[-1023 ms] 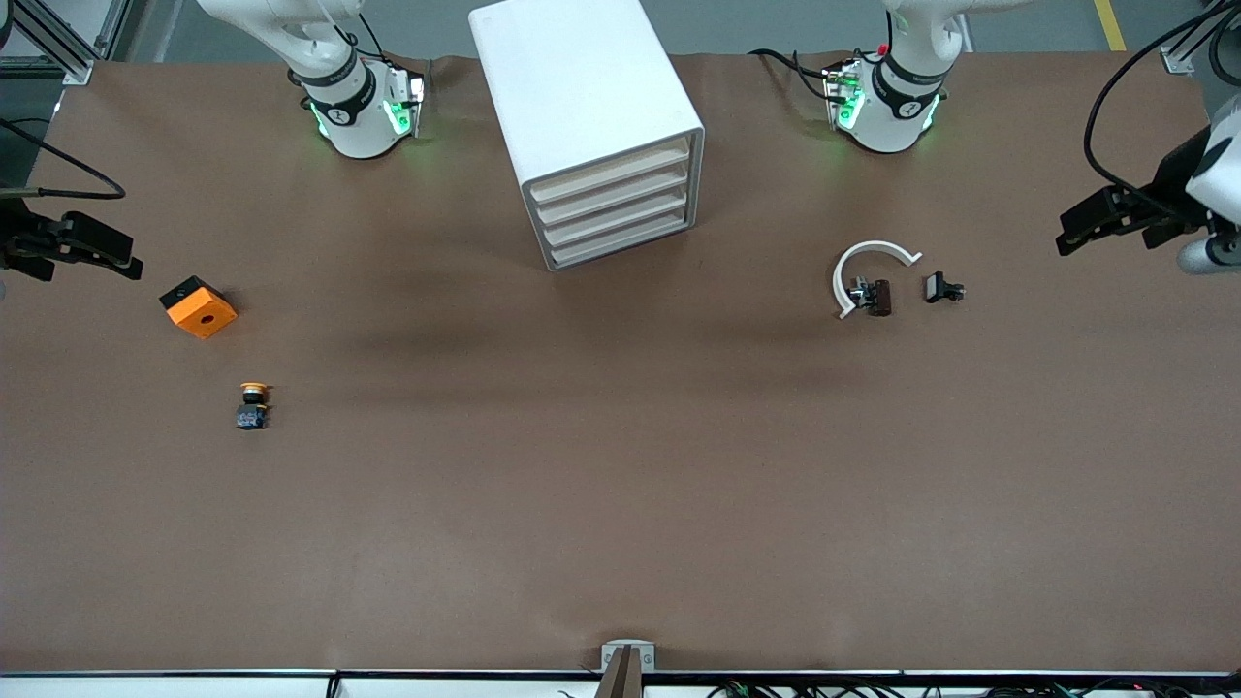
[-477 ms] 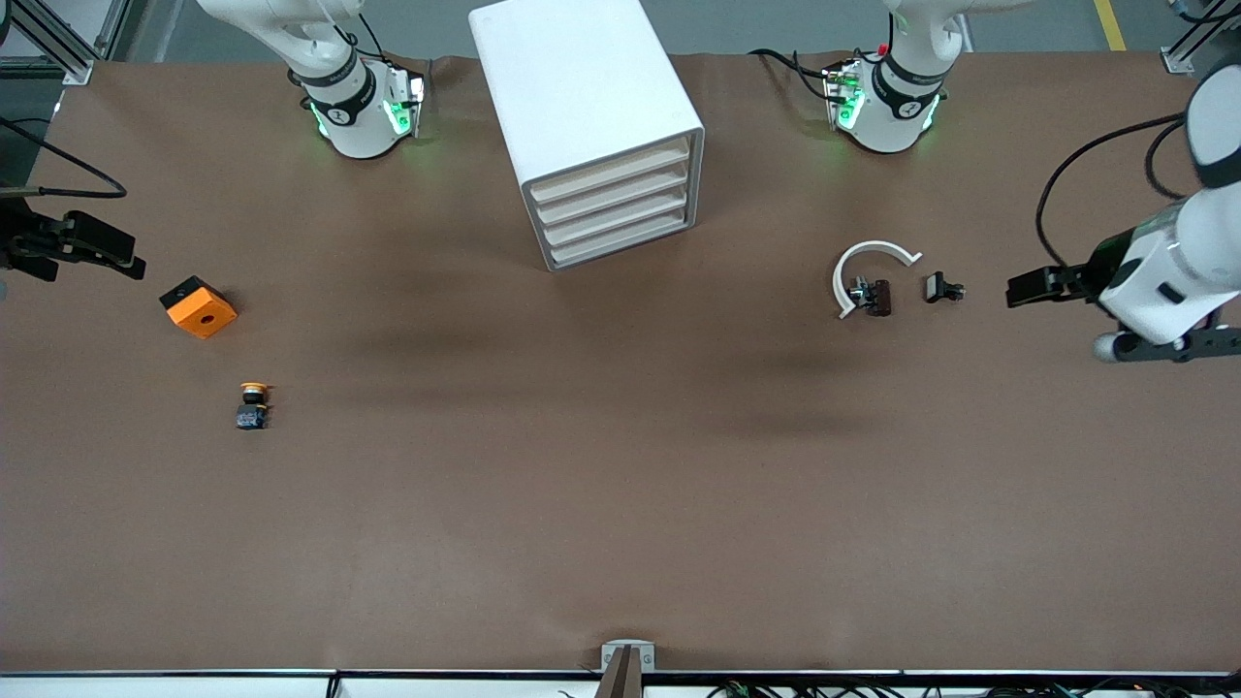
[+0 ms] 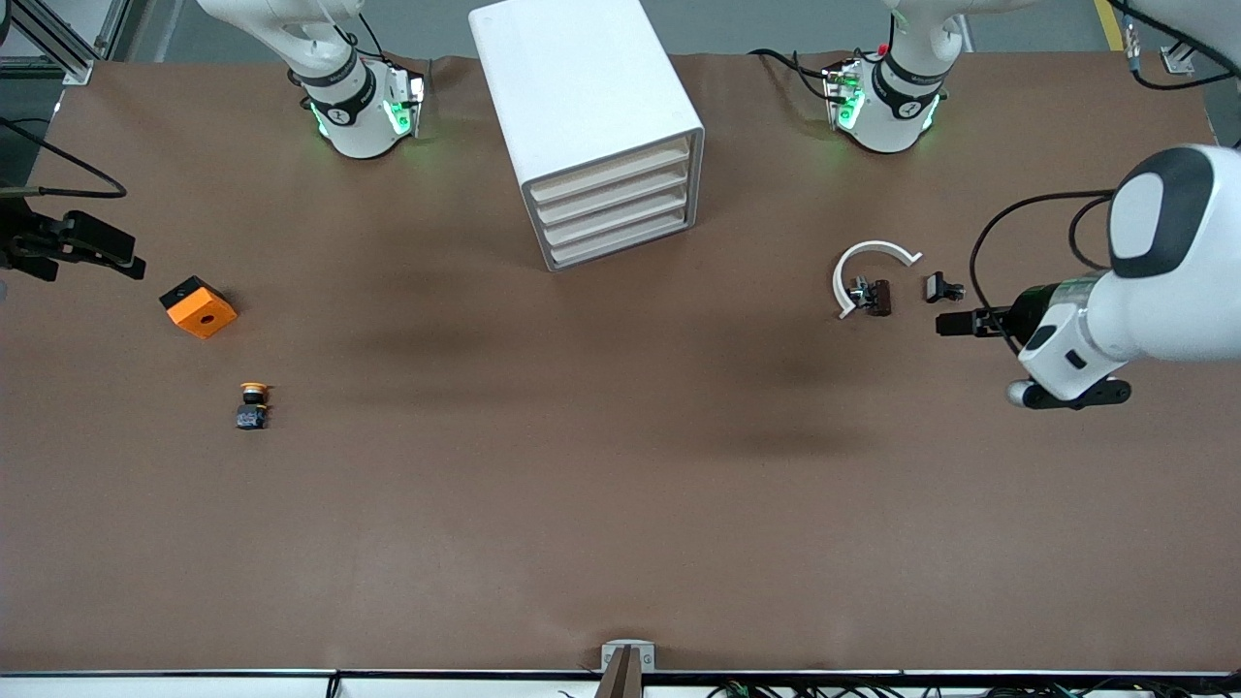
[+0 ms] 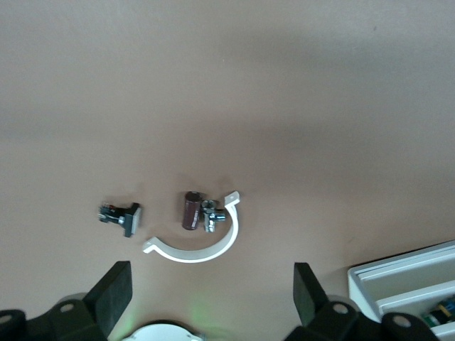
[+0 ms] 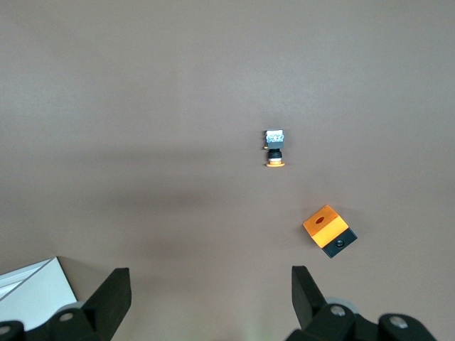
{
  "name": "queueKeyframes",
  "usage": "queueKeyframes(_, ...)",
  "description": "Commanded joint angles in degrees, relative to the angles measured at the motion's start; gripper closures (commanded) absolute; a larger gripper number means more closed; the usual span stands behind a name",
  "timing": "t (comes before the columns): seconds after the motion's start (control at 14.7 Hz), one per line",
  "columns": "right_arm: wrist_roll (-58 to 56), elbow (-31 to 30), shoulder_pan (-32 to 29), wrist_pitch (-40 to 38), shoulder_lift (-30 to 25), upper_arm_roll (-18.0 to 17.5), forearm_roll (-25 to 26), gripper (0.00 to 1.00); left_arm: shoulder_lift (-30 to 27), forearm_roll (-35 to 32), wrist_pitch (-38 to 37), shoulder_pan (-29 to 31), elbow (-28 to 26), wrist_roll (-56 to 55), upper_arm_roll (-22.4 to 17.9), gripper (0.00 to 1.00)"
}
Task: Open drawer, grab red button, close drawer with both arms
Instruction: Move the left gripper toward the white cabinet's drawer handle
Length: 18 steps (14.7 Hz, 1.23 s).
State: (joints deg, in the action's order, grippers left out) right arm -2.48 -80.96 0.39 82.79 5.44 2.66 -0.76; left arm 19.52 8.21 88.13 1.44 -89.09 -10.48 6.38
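Grippers both hang spread wide, holding nothing. Left gripper is over the table just beside a small black clip and near a white ring piece. Right gripper waits over the table edge by the orange cube, well apart from the cabinet, whose drawers are all shut. No red button shows.

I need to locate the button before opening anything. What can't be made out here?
The red button: in no view; the cabinet's four drawers are shut in the front view, hiding their contents.
A coloured bit in one drawer, left wrist view: cut off by the edge.
The right gripper's arm: cut off by the front view's edge.
The dark parts by the white bracket, near the left gripper: too small to identify.
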Motion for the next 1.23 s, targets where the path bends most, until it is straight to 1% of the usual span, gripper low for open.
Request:
queueKeyframes(0.0, -0.6, 0.8, -0.6, -0.5, 0.1, -0.3, -0.6, 0.0, 3.6, 1.3, -0.4, -2.6, 1.7, -7.3, 0.1, 0.0)
queueKeyframes(0.14, -0.6, 0.8, -0.5, -0.5, 0.1, -0.3, -0.6, 0.0, 5.8, 1.5, -0.3, -5.4, 1.9, -15.2, 0.2, 0.0)
queueKeyframes(0.27, -0.7, 0.8, -0.6, -0.4, 0.1, -0.3, -0.6, 0.0, 8.2, 3.2, -0.2, -7.6, 3.5, -22.5, 0.1, 0.0)
queueKeyframes(0.41, -0.7, 0.8, -0.6, -0.4, 0.1, -0.3, -0.6, 0.0, 10.0, 3.3, -0.2, -8.7, 4.6, -25.4, 0.1, 0.0)
queueKeyframes(0.55, -0.7, 0.8, -0.5, -0.4, 0.1, -0.3, -0.6, 0.0, 11.2, 3.4, 0.0, -10.8, 4.7, -31.0, 0.1, 0.0)
queueKeyframes(0.75, -0.8, 0.7, -0.5, -0.4, 0.1, -0.3, -0.6, 0.0, 13.3, 3.7, 1.5, -14.5, 5.1, -40.6, 0.1, 0.0)
queueKeyframes(0.89, -0.8, 0.7, -0.5, -0.3, 0.1, -0.3, -0.6, 0.0, 14.9, 5.6, 3.8, -17.0, 5.1, -48.4, 0.1, 0.0)
queueKeyframes(1.02, -0.8, 0.8, -0.4, -0.3, 0.1, -0.3, -0.5, 0.0, 16.5, 5.6, 5.9, -20.4, 5.2, -55.9, 0.0, 0.0)
queueKeyframes(1.16, -0.8, 0.8, -0.4, -0.3, 0.1, -0.3, -0.5, 0.0, 18.5, 5.8, 7.3, -22.4, 6.6, -64.4, -0.1, 0.0)
